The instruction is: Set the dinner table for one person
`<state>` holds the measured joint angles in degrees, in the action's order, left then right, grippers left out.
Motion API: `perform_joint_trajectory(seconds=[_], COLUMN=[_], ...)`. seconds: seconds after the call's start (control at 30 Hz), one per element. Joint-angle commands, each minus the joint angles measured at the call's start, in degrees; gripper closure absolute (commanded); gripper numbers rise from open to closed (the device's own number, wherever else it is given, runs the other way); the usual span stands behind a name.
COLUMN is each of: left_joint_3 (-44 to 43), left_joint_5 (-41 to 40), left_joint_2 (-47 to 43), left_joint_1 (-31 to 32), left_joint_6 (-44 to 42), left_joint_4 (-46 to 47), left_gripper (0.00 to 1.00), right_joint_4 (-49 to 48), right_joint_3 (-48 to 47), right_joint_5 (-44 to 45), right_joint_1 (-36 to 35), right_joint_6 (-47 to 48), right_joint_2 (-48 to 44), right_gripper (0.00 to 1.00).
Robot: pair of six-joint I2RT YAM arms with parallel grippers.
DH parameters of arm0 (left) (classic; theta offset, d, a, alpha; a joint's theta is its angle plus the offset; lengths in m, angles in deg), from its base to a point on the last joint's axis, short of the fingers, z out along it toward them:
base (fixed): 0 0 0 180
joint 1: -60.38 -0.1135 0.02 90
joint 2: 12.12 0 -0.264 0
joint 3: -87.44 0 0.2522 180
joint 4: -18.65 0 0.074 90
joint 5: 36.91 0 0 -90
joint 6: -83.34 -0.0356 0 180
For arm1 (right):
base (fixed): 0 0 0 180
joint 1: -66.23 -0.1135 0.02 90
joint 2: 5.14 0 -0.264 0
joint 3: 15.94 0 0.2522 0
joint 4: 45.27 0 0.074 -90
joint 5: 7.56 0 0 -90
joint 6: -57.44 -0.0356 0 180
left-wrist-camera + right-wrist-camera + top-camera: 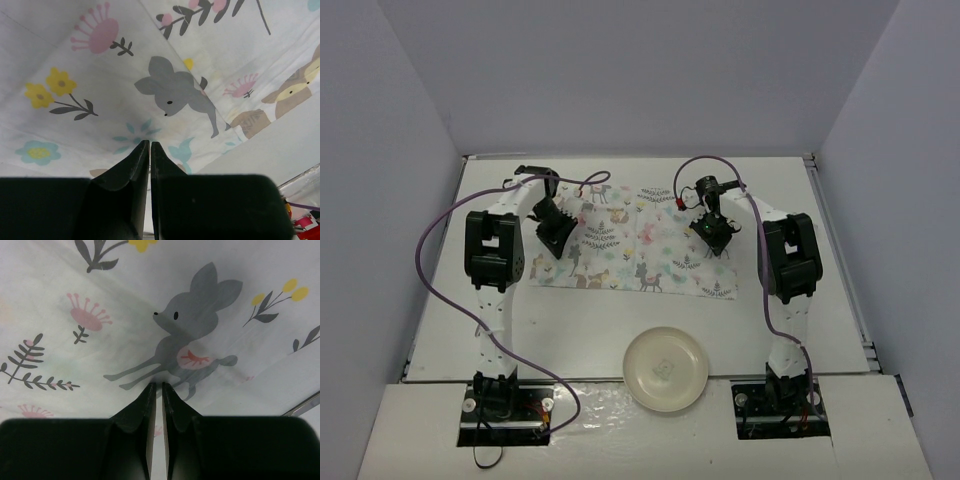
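Two black two-finger grippers, the left gripper (150,142) and right gripper (155,384), hang with jaws drawn together on nothing. They sit over the 9 and 3 o'clock ends of one rectangular animal-print cloth placemat (640,245). Beneath both spreads one large white matte dinner table (840,300). One round cream plate (666,368) sits at its 6 o'clock edge.

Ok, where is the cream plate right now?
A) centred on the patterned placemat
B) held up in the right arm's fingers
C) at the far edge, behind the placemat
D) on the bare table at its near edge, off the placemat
D: the plate lies at the near edge of the dinner table between the arm bases, clearly apart from the placemat.
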<state>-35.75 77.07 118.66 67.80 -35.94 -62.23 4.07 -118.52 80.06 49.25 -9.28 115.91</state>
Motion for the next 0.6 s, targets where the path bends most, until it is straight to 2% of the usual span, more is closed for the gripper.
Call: perform_joint_trajectory(seconds=[0.0, 0.17, 0.57], left_joint_3=[-0.7, 1.7, 8.0], left_joint_5=[1.3, 1.2, 1.3], left_joint_2=[-4.1, -5.9, -6.3], left_joint_1=[-0.1, 0.0, 0.8], left_joint_6=[-1.0, -1.3, -1.2], left_joint_4=[-0.6, -0.1, 2.0], left_gripper=[0.93, 0.92, 0.92], right_joint_4=[2.9, 2.7, 2.4], right_joint_3=[-0.1, -0.7, -3.3], right_joint_5=[0.7, 1.4, 2.2], right_joint_1=[-0.3, -0.2, -0.3], right_joint_6=[0.7, 1.1, 0.9], right_joint_2=[-2.6, -2.8, 2.0], right_gripper=[0.91, 0.86, 0.86])
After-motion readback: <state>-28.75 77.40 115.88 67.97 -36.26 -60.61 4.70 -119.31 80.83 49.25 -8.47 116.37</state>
